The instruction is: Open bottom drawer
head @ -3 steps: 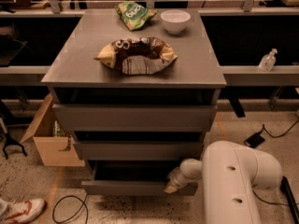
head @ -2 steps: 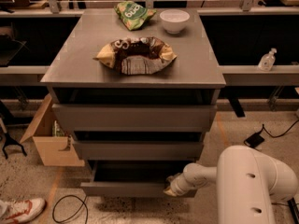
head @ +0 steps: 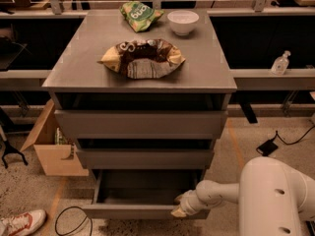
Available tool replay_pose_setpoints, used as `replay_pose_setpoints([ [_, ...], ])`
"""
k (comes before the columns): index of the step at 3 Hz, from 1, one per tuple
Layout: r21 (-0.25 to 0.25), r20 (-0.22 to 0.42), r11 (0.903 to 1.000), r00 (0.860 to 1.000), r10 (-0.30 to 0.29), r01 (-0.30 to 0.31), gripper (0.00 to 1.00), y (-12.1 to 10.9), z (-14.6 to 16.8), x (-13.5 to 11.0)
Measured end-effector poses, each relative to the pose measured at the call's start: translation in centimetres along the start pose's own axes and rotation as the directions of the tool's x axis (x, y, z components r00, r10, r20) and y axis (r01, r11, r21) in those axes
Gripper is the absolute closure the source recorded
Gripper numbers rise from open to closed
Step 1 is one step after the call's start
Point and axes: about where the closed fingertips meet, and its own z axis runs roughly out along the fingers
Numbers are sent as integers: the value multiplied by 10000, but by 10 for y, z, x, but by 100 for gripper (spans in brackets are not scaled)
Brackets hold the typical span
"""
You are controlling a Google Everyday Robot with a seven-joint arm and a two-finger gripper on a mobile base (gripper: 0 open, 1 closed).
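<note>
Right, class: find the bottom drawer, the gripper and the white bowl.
bottom drawer (head: pixel 128 211): camera view, on its front panel.
gripper (head: pixel 180 206): camera view, at its tip, by the drawer front's right end.
white bowl (head: pixel 183 27): camera view, on its side wall.

Speckled beige floor (head: pixel 29 191). Open cardboard box (head: pixel 53 156) left of grey table (head: pixel 74 70). Black cable loop (head: pixel 73 207), white shoe (head: pixel 19 223) bottom left. Bottle (head: pixel 280 63) on right ledge (head: pixel 266 77). Gripper (head: pixel 180 209) low, near floor.
</note>
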Motion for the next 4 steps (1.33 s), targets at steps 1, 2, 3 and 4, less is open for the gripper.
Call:
replay_pose_setpoints([
  [1,-77,-102,10000,9999,30,-31,100,16,3,8],
  [2,-27,-23,9997,9997,244,-244,100,37,-2,22],
  [3,-16,3,9995,9995,319,-319,100,44,-3,25],
  [4,-56,73,9983,9982,589,-588,100,64,-1,39],
])
